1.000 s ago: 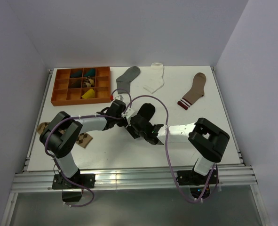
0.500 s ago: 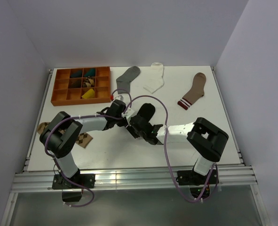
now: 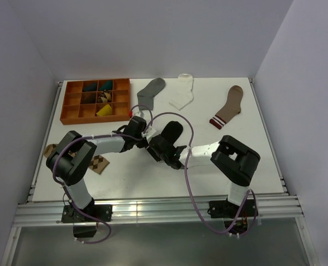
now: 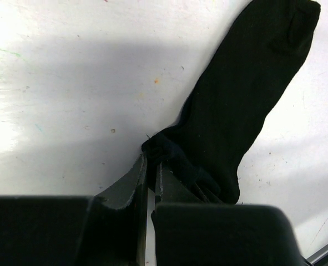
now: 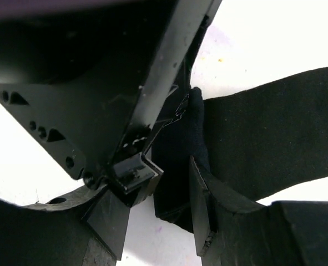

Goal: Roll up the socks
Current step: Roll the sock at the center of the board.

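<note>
The plain black fabric sock (image 3: 173, 130) lies flat near the middle of the white surface (image 3: 208, 176), with one end bunched into a small fold. The left claw (image 4: 151, 164) is clamped together on that fold. The right claw (image 5: 155, 213) stands apart, straddling the fold beside the left claw's tips. If the right claw closes here, it should pinch the folded cloth. If the left claw lets go first, the loose fold will likely spring flat.
</note>
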